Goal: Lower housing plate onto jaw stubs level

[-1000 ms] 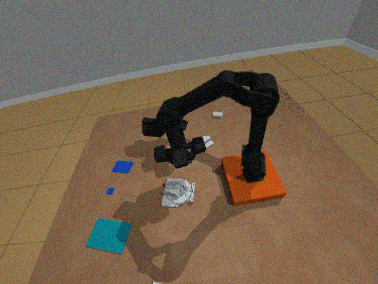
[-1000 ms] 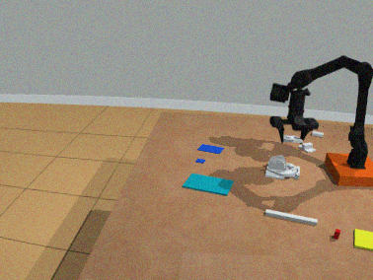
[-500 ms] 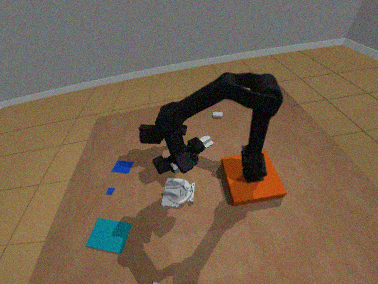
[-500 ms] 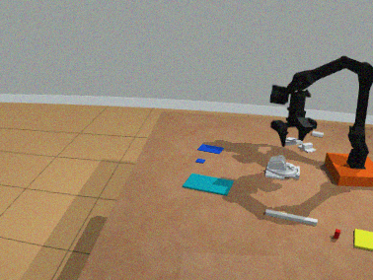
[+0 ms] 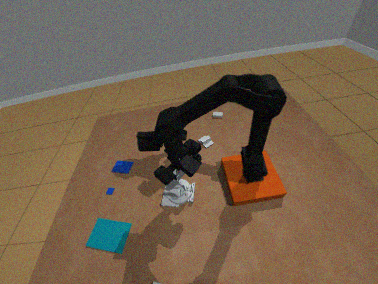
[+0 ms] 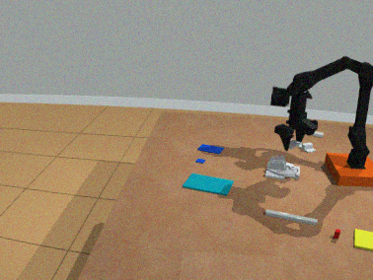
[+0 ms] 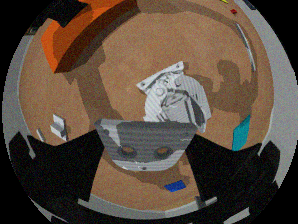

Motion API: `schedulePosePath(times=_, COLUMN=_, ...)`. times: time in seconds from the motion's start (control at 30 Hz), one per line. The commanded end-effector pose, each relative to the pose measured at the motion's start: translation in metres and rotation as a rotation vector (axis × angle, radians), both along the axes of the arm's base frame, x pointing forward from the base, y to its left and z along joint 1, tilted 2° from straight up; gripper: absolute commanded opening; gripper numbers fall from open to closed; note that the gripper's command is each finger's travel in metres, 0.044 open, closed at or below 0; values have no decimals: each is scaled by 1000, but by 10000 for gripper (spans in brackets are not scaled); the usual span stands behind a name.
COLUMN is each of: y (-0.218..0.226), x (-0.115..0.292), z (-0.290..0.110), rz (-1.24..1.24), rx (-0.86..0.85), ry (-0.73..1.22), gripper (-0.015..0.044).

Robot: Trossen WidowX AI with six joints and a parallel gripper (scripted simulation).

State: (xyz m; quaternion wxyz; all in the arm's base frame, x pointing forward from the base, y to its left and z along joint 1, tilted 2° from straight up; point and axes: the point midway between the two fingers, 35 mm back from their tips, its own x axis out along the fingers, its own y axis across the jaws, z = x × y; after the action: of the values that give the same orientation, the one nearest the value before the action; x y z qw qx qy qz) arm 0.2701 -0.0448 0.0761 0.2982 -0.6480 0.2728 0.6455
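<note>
My gripper (image 5: 178, 171) (image 6: 293, 143) (image 7: 145, 132) is shut on the grey-white housing plate (image 7: 145, 131), which spans between the fingers in the wrist view, with two round holes showing. In the top and exterior views the plate is mostly hidden by the fingers. The white base assembly (image 5: 178, 194) (image 6: 282, 171) (image 7: 175, 100) stands on the table below, with the curved ribbed jaws on it. The held plate is above the assembly and apart from it, offset toward the back in the exterior view. The jaw stubs are too small to tell.
An orange base block (image 5: 255, 180) (image 6: 345, 175) carries the arm. A white bracket (image 5: 206, 141) (image 6: 308, 147) (image 7: 59, 127) lies behind. A teal slab (image 5: 109, 235) (image 6: 208, 184) (image 7: 241, 134), a blue slab (image 5: 122, 167) (image 6: 210, 149) (image 7: 175, 186), a white rod (image 6: 291, 217) and a red piece (image 6: 336, 234) lie around.
</note>
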Motion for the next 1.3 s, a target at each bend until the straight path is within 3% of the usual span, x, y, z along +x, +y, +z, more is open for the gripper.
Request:
schedulePosePath(times=0.0, y=7, x=1, z=1, rz=88, rx=3, ry=-8, gripper=351)
schedulePosePath(times=0.73, y=43, x=0, z=2, rz=577, rx=-2, ry=-25, gripper=351)
schedulePosePath(times=1.27, y=44, x=-1, z=2, rz=597, rx=-2, ry=-26, gripper=351)
